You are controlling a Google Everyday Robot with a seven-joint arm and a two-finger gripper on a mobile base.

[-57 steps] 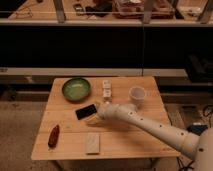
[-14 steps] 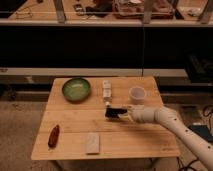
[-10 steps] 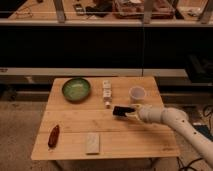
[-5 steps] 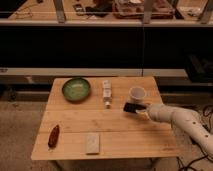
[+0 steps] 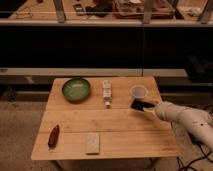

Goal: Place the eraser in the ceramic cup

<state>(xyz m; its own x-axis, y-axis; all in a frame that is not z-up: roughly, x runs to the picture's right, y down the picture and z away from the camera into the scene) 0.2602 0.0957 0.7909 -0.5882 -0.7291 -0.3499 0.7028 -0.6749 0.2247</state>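
Carried the eraser [image 5: 138,105] from mid-worktop toward the right edge over the last seconds; gripped it in the end effector [image 5: 146,106], closed on the slab. Held it just below and beside the ceramic cup [image 5: 138,92] near the right edge, slightly above the worktop [image 5: 120,130] (not yet over the rim, apparently). Meant, probably, only a short lift and release remaining. Left the green bowl [image 5: 76,89], beige block [image 5: 92,142] and red object [image 5: 53,136] undisturbed. Found no legible writing or brand anywhere.

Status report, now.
Gripper shut on eraser, right side of table. Eraser just below cup, not in. Nothing between them.
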